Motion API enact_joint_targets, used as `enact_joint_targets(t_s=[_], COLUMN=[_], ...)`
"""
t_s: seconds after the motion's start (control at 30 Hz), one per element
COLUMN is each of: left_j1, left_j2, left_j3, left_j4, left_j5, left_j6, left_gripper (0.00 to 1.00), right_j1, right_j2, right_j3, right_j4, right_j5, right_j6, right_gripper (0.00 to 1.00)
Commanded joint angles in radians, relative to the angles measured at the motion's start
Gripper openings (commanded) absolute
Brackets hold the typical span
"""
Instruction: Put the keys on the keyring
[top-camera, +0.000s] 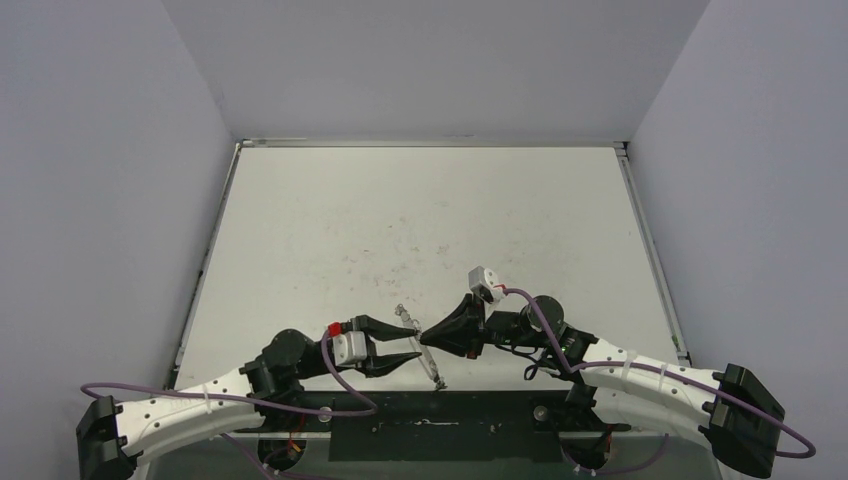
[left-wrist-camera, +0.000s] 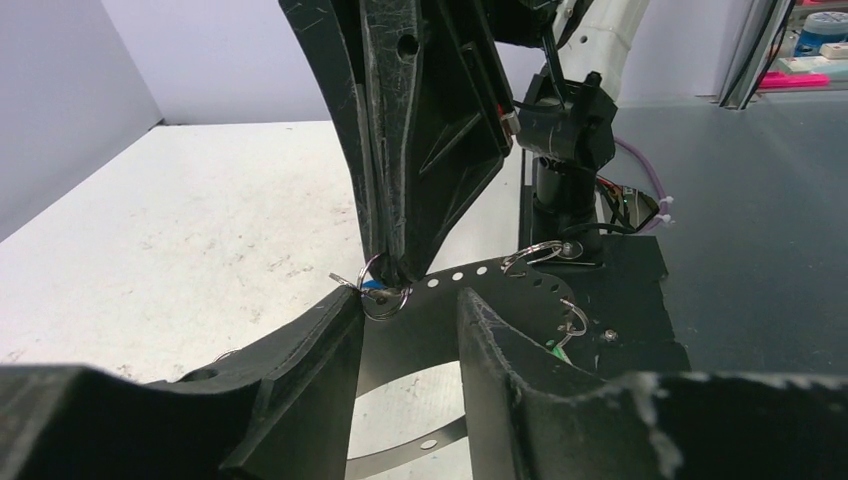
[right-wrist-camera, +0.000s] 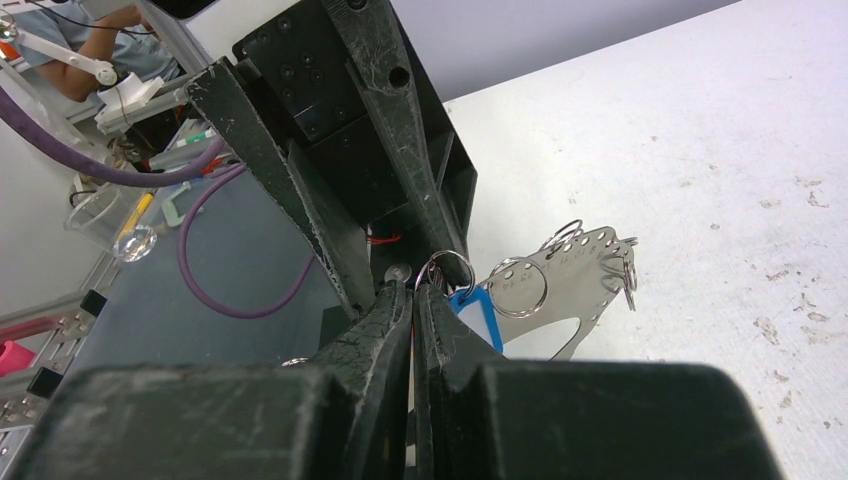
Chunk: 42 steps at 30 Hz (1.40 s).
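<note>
The keyring (top-camera: 432, 368) is a thin pale-grey arc with holes along its rim, held up above the table's front edge; it also shows in the left wrist view (left-wrist-camera: 500, 275) and the right wrist view (right-wrist-camera: 585, 262). Small split rings hang from it. My right gripper (top-camera: 424, 335) is shut on the split ring of the blue key (right-wrist-camera: 478, 315), holding it at the keyring's edge (left-wrist-camera: 385, 292). My left gripper (top-camera: 416, 343) is open, its fingers (left-wrist-camera: 335, 330) straddling the keyring and the right gripper's tips. The green key (left-wrist-camera: 553, 347) is by the keyring, mostly hidden behind my left finger.
A dark strip (top-camera: 430, 425) runs along the near edge between the arm bases. Purple cables (top-camera: 340, 385) loop off both arms. The white table (top-camera: 420, 220) is stained and walled by grey panels on three sides.
</note>
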Motion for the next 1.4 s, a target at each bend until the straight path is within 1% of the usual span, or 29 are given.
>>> enact_joint_targets(t_s=[0.0,0.1,0.23,0.43,0.47,0.6,0.77,0.83,0.87,1.0,1.1,1.27,1.37], left_j1=[-0.002,-0.002,-0.002,-0.002,-0.002,-0.002,-0.002,-0.002,-0.002,-0.002,-0.002,-0.002,-0.002], left_j2=[0.020,0.022,0.004,-0.016,-0.018,-0.021,-0.021,-0.022,-0.022,-0.021,-0.015,-0.012,-0.015], left_j3=[0.037,0.044,0.043,0.047,0.048,0.061,0.094,0.110,0.122,0.169,0.202,0.256,0.273], left_j4=[0.072,0.057,0.029,0.004,-0.001,-0.027,-0.099,-0.146,-0.179,-0.313,-0.405,-0.567,-0.620], left_j5=[0.054,0.068,0.068,0.072,0.072,0.071,0.054,0.041,0.036,0.022,0.026,0.034,0.034], left_j6=[-0.006,0.003,0.011,0.019,0.023,0.030,0.047,0.058,0.067,0.105,0.137,0.189,0.213], left_gripper=[0.35,0.28,0.20,0.01,0.00,0.00,0.00,0.00,0.00,0.00,0.00,0.00,0.00], right_j1=[0.007,0.007,0.007,0.008,0.007,0.007,0.007,0.007,0.008,0.008,0.007,0.007,0.007], right_j2=[-0.017,-0.017,-0.020,-0.022,-0.023,-0.024,-0.025,-0.026,-0.028,-0.041,-0.054,-0.061,-0.052], right_j3=[0.009,0.011,0.009,0.008,0.008,0.007,0.007,0.014,0.019,0.042,0.056,0.097,0.121], right_j4=[0.073,0.072,0.067,0.068,0.068,0.068,0.042,0.021,0.007,-0.061,-0.111,-0.198,-0.243], right_j5=[0.013,0.014,0.015,0.020,0.021,0.027,0.039,0.042,0.042,0.037,0.033,0.013,0.000], right_j6=[-0.001,-0.004,-0.006,-0.007,-0.008,-0.012,-0.024,-0.030,-0.038,-0.084,-0.132,-0.230,-0.295], right_gripper=[0.00,0.00,0.00,0.00,0.00,0.00,0.01,0.08,0.13,0.39,0.51,0.54,0.54])
